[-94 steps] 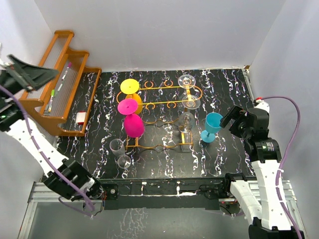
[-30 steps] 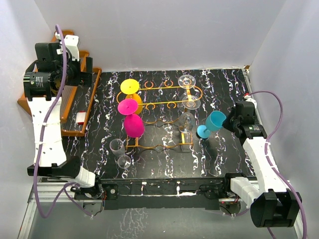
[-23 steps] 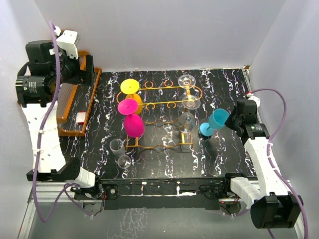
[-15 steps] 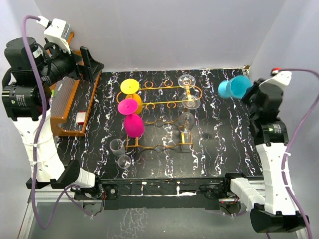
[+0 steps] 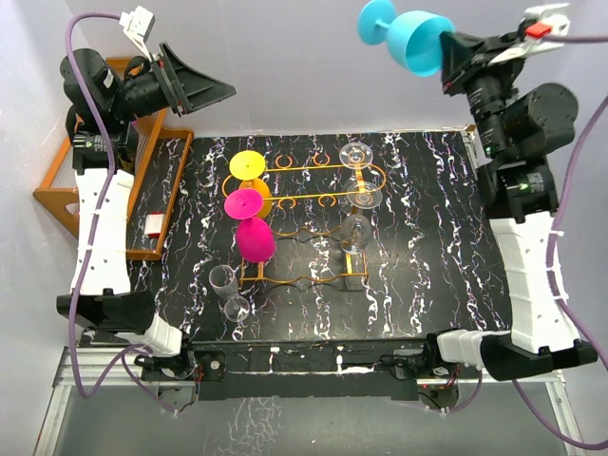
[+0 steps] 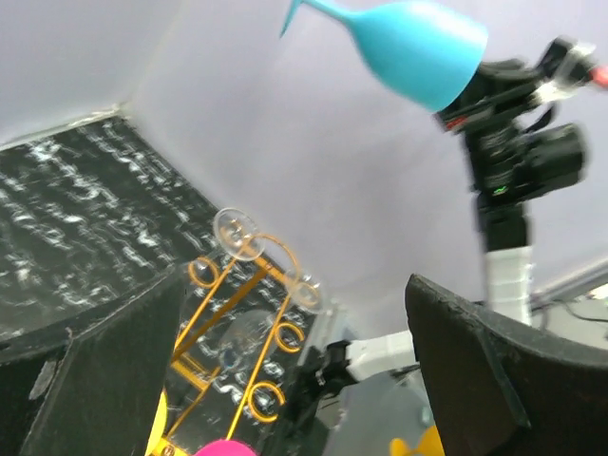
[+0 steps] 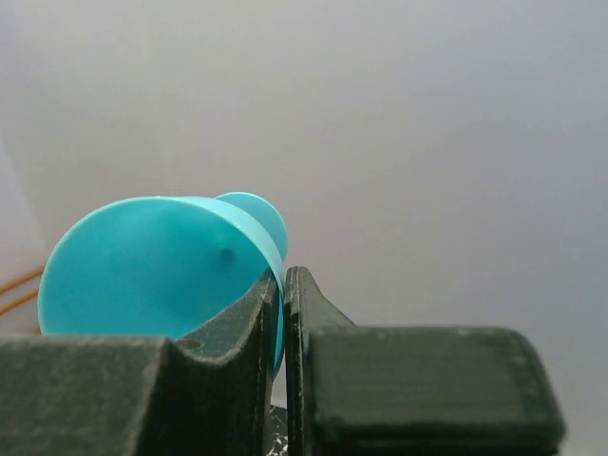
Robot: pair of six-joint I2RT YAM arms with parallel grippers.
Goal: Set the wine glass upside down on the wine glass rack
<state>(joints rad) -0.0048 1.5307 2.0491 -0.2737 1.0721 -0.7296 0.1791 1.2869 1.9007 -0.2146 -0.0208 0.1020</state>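
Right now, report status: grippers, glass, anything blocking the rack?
Right gripper shut on blue glass rim, held high, sideways. Left gripper open, empty. Rack partly filled with other glasses.

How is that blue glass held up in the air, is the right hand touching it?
Touching. The right wrist view shows the right hand pinched shut on the rim of the blue glass, with no gap visible.

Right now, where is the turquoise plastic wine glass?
The turquoise wine glass is high in the air at the overhead view's upper right, pinched by its rim in the right gripper, tilted sideways, up and right of the gold wire rack.
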